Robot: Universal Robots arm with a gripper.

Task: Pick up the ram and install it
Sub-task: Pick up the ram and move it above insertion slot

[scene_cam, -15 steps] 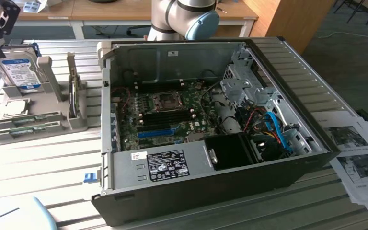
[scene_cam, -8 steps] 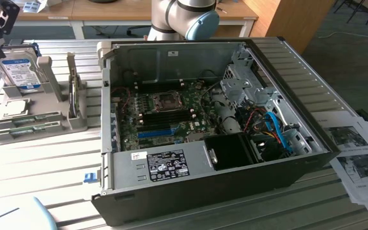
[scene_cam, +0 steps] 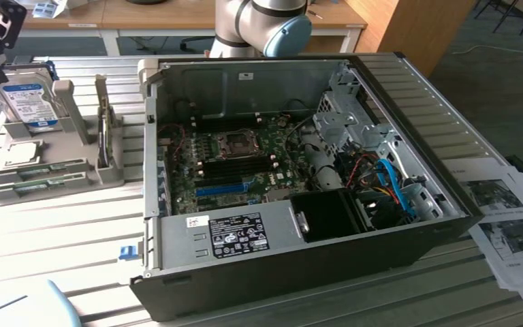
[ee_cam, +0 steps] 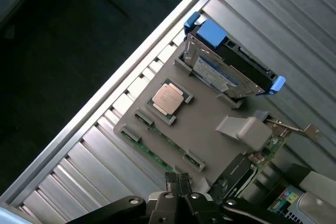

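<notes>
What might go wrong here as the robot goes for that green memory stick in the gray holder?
1. The gripper hangs shut above the ram. Closed fingers would likely press on the thin board rather than straddle it.
2. The CPU lies right beside the ram in the same gray holder, so a slightly off approach might knock it.

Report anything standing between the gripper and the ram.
Nothing visible does. The black gripper, fingers shut, hangs over the grey plastic holder, where the thin green ram strip lies uncovered along its edge.
</notes>
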